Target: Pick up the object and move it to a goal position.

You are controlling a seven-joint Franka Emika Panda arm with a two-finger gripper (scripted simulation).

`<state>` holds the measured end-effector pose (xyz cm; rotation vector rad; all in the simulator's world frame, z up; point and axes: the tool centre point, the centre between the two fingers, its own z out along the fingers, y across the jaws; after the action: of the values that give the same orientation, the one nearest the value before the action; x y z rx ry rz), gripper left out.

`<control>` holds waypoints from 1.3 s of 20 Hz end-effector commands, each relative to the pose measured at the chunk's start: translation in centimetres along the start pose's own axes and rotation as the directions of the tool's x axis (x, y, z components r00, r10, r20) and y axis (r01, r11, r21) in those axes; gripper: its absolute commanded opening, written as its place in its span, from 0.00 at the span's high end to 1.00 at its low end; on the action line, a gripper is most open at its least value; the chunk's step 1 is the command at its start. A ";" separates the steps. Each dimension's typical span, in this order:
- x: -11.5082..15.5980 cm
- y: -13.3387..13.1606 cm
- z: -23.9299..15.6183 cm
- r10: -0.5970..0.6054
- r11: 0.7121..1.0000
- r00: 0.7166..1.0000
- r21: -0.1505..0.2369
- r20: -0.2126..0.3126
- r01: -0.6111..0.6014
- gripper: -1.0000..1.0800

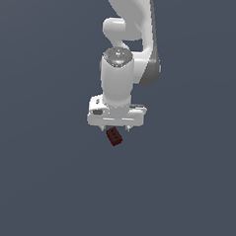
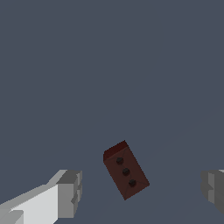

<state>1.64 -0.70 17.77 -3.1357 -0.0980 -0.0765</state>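
The object [image 2: 126, 170] is a small dark red-brown block with three dark spots on one long face, lying tilted on the grey surface. In the wrist view it sits between my two fingertips, well apart from both. In the exterior view the object [image 1: 114, 137] shows just under the white gripper [image 1: 115, 128], whose fingers are mostly hidden behind the hand. The gripper [image 2: 142, 190] is open wide, with one grey pad [image 2: 72, 192] on one side and the other pad [image 2: 213, 189] at the frame edge. Nothing is held.
A plain grey-blue surface [image 1: 37, 184] fills both views. The white arm [image 1: 127, 36] rises above the hand in the exterior view.
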 end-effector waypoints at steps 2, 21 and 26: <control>-0.4 0.1 1.0 -0.047 0.999 0.999 -0.001 0.005 0.047 0.04; -4.8 0.5 8.8 -0.441 0.897 0.897 0.016 0.041 0.441 0.04; -5.4 0.4 9.6 -0.483 0.875 0.874 0.021 0.043 0.483 0.04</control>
<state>-3.14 -1.43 8.13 -3.0233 -0.8576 -0.0020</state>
